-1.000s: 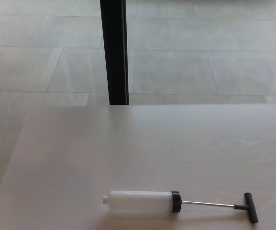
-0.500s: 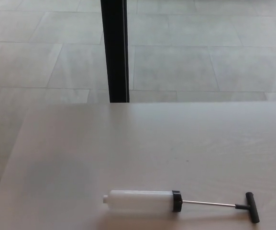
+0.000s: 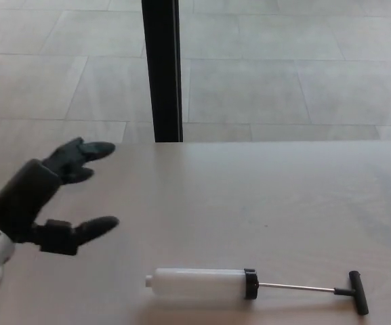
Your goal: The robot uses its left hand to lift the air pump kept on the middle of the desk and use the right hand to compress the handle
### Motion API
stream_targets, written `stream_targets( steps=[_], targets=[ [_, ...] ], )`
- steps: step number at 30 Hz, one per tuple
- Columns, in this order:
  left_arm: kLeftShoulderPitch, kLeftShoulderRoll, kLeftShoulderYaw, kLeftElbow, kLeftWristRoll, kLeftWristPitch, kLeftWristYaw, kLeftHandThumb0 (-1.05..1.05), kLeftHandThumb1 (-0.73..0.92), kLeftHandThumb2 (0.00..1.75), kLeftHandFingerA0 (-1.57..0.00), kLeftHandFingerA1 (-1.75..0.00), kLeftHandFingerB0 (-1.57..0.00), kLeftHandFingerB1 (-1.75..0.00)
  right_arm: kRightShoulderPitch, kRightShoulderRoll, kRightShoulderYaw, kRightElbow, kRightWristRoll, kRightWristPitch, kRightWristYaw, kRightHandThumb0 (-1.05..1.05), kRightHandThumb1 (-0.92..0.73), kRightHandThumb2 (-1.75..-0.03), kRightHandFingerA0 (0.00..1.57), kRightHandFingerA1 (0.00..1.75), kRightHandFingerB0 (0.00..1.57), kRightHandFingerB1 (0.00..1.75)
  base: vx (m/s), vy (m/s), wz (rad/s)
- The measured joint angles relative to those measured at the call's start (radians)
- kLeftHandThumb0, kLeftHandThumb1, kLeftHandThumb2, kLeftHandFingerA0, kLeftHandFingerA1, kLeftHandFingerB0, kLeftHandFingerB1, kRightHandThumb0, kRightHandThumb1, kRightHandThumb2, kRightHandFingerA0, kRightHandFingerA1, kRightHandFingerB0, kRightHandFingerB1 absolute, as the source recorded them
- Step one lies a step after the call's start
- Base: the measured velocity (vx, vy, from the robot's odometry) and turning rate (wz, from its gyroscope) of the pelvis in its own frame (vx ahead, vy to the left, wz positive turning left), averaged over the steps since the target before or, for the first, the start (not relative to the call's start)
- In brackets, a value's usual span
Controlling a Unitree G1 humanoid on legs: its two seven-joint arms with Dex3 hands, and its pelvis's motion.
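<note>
The air pump [image 3: 198, 284] lies flat on the pale desk [image 3: 249, 203] near its front edge. It has a white translucent barrel, a black collar, a thin metal rod pulled out to the right and a black T-handle [image 3: 358, 292]. My left hand [image 3: 49, 200] hovers over the desk's left side, open, thumb and fingers spread apart and holding nothing. It is well to the left of the pump's barrel and apart from it. No right hand shows.
A black vertical post [image 3: 162, 71] stands behind the desk's far edge. Beyond it is a grey tiled floor [image 3: 283, 81]. The desk's left edge runs diagonally under my left forearm.
My left hand has come into view from the left, open above the desk. The view has shifted slightly; the pump lies as before.
</note>
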Motion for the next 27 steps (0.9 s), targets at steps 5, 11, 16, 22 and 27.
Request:
stream_targets(
  steps=[5, 11, 16, 22, 27],
  targets=[
    [-0.024, -0.02, -0.128, -0.049, 0.073, 0.057, -0.011, -0.76, 0.62, 0.58, -0.18, -0.51, -0.16, -0.38, -0.006, 0.013, 0.042, -0.032, -0.013, 0.022, -0.003, -0.75, -0.83, -0.65, 0.27, 0.38, 0.32, 0.35, 0.0, 0.0, 0.0],
    [-0.038, -0.052, -0.261, -0.082, 0.161, 0.131, -0.022, -0.8, 0.5, 0.84, -0.15, -0.55, -0.13, -0.46, -0.029, 0.033, 0.085, -0.052, -0.031, 0.046, -0.01, -0.73, -0.83, -0.65, 0.35, 0.64, 0.41, 0.39, 0.0, 0.0, 0.0],
    [-0.055, -0.062, -0.357, -0.083, 0.232, 0.174, -0.029, -0.88, 0.68, 0.61, -0.19, -0.58, -0.22, -0.43, -0.045, 0.047, 0.1, -0.062, -0.037, 0.057, -0.013, -0.64, -0.63, -1.04, 0.2, 0.52, 0.4, 0.58, 0.0, 0.0, 0.0],
    [-0.069, -0.066, -0.452, -0.076, 0.318, 0.204, -0.036, -0.42, 0.24, 0.92, -0.03, -0.55, -0.01, -0.5, -0.046, 0.053, 0.114, -0.063, -0.044, 0.064, -0.014, -0.66, -0.8, -0.64, 0.31, 0.44, 0.44, 0.4, 0.0, 0.0, 0.0],
    [-0.072, -0.067, -0.519, -0.064, 0.392, 0.229, -0.039, -0.86, 0.66, 0.6, -0.06, -0.52, -0.2, -0.42, -0.046, 0.056, 0.122, -0.065, -0.045, 0.067, -0.014, -0.6, -0.59, -1.01, 0.24, 0.54, 0.45, 0.6, 0.0, 0.0, 0.0]
  ],
)
